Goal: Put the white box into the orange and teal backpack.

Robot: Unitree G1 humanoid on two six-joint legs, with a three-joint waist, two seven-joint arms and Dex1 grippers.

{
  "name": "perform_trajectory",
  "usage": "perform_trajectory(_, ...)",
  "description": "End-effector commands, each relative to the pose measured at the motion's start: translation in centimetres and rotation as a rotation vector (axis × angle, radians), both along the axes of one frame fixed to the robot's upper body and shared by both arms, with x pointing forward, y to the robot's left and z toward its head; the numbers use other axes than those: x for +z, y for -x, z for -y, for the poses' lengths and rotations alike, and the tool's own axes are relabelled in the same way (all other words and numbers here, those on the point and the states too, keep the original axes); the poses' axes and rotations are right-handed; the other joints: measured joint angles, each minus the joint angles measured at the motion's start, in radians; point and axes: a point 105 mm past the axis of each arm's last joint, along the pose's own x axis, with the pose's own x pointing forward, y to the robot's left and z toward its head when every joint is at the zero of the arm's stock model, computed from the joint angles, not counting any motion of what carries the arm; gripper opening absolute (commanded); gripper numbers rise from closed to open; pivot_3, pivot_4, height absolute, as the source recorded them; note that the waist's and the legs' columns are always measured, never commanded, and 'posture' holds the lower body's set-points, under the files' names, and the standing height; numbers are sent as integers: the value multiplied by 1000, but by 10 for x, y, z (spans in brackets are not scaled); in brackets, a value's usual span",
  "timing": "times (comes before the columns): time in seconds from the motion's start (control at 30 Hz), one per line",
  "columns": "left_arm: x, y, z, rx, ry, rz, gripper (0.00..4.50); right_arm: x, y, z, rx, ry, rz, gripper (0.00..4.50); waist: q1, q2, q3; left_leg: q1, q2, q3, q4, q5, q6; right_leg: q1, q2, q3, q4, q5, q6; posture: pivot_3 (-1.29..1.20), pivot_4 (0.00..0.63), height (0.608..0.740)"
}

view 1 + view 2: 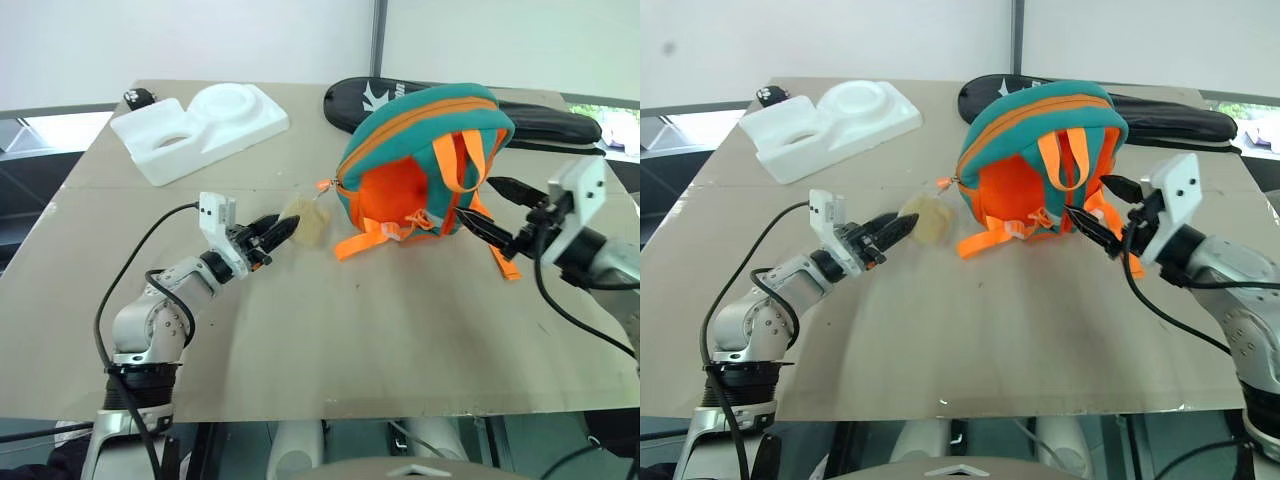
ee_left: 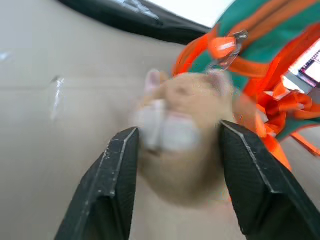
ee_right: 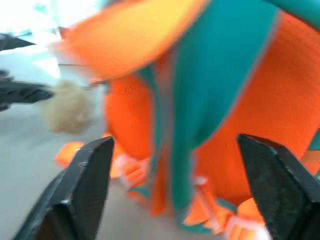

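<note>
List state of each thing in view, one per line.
orange and teal backpack: upright on the table, zipper looks shut.
plush charm: hanging from the zipper pull, right at the left end effector's tips.
left end effector: open.
right end effector: open, beside the backpack, holding nothing.
styrofoam block: flat on the table, hollows up.
black racket bag: lying behind the backpack.

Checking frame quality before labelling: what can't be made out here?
- White box: whether it is inside the backpack can't be told; the fabric hides the inside.
- Zipper: open or closed unclear, too small in the eye views, blurred in the wrist views.
- Plush charm: blurred between the open left gripper fingers; contact unclear.
- Black bag: partly hidden behind the backpack.
</note>
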Motion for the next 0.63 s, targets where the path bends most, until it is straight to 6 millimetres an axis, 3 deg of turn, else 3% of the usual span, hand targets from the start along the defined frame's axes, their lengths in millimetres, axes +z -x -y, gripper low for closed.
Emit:
perform_trajectory(0.03, 13, 23, -2, -63, -39, 56, 4053, 6, 24, 8, 53, 15, -11, 4500, 0, 0, 0, 0, 0, 0, 0, 0, 0, 0, 0, 0, 0, -1, -1, 0, 150, 740)
perform_trajectory(0.1, 9, 36, -6, -85, -96, 73, 4455, -8, 32, 20, 45, 55, -51, 4500, 2, -1, -1, -1, 0, 0, 0, 0, 0, 0, 0, 0, 0, -2, -4, 0, 150, 740)
perform_trajectory(0.23, 3, 60, -19, -111, -228, 118, 4455, -39, 37, 53, -58, 127, -86, 4500, 4, -3, -2, 1, 0, 0, 1, 0, 0, 1, -1, 0, -1, -2, -4, 0, 150, 740)
perform_trajectory(0.47, -14, 81, -37, -76, -296, 55, 4455, -62, 43, 85, -125, 209, -130, 4500, 3, -2, -3, 2, 0, 2, 1, 0, 0, 0, -2, 0, 0, -2, -4, 0, 150, 740)
perform_trajectory(0.63, -17, 83, -42, -74, -303, 47, 4455, -70, 42, 92, -128, 219, -139, 4500, 5, -2, -2, 1, 0, 2, 1, 0, 0, 0, -2, 0, -1, -2, -4, 0, 150, 740)
